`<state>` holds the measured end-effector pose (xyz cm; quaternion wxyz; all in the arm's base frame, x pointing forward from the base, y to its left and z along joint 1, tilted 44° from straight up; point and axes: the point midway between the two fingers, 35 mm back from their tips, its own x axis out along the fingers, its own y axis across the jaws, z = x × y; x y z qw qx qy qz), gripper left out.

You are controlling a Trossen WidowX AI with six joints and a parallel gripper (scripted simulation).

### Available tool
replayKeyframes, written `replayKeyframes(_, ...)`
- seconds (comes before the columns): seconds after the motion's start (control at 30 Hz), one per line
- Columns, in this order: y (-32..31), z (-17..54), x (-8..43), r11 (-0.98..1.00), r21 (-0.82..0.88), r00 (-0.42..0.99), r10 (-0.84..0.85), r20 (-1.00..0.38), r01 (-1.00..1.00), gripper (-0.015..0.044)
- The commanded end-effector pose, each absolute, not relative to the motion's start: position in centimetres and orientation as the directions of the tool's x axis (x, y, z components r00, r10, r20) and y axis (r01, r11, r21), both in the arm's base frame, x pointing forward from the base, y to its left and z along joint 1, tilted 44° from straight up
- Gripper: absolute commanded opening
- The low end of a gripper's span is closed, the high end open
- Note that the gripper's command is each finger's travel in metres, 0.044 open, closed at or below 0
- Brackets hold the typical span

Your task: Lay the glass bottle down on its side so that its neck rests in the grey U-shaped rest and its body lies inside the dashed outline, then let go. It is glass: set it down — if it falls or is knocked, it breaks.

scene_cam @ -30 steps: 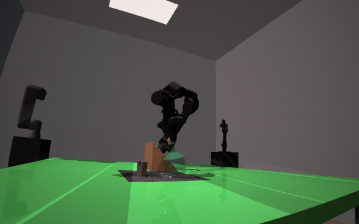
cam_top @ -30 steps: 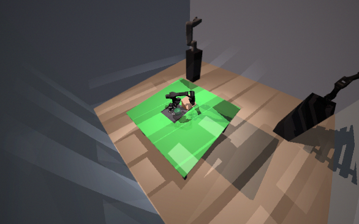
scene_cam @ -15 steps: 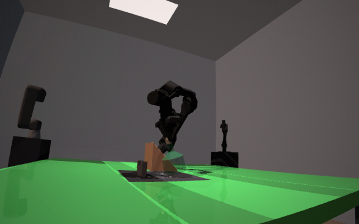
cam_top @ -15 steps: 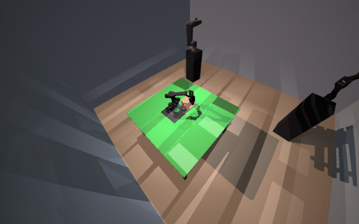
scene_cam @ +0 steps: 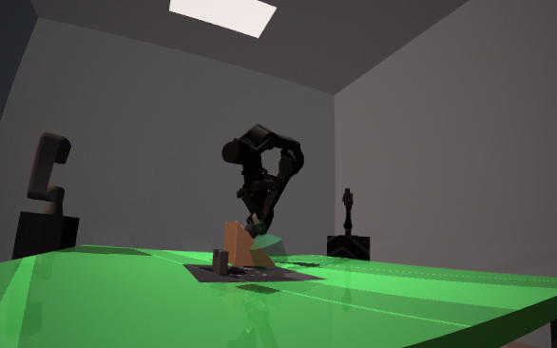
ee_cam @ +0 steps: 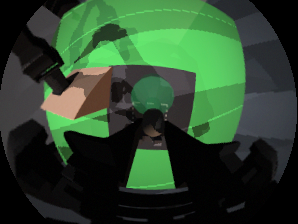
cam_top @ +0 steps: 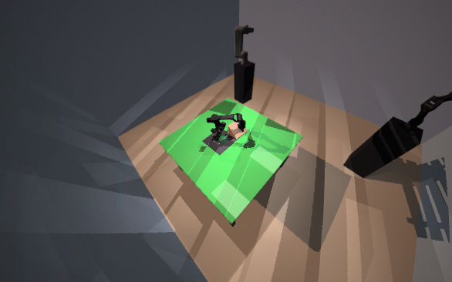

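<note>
The green glass bottle [cam_top: 223, 138] [scene_cam: 272, 245] [ee_cam: 152, 91] is tilted, its neck end up at the fingers and its wide body lower. My gripper [scene_cam: 258, 228] [ee_cam: 153, 121] is shut on its neck; the brown top shows between the fingers in the wrist view. Whether the body touches the surface, I cannot tell. The grey U-shaped rest [scene_cam: 220, 262] stands upright on the dark mat [cam_top: 220, 151] [scene_cam: 198, 274] [ee_cam: 184, 85], left of the bottle in the exterior view. The dashed outline [ee_cam: 166, 106] shows partly in the wrist view, beneath the bottle; the fingers and bottle hide the rest of it.
An orange wedge-shaped block [cam_top: 237, 130] [scene_cam: 234, 244] [ee_cam: 82, 95] stands close beside the bottle and gripper, at the mat's edge. The green table [cam_top: 210, 169] [scene_cam: 126, 304] surrounds the mat. Two other arms [cam_top: 244, 78] [cam_top: 388, 142] stand on dark pedestals beyond the table.
</note>
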<state>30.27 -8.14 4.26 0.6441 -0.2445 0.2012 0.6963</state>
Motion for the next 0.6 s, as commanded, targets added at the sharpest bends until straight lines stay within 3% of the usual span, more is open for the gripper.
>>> replayKeyframes(0.0, -8.8, 3.5, 30.4, -0.092, -0.037, -0.051, 0.795, -0.604, -0.995, 0.012)
replayKeyframes(0.57, -9.8, 2.1, 30.6, -0.082, -0.029, -0.049, 0.806, -0.59, -0.996, 0.012)
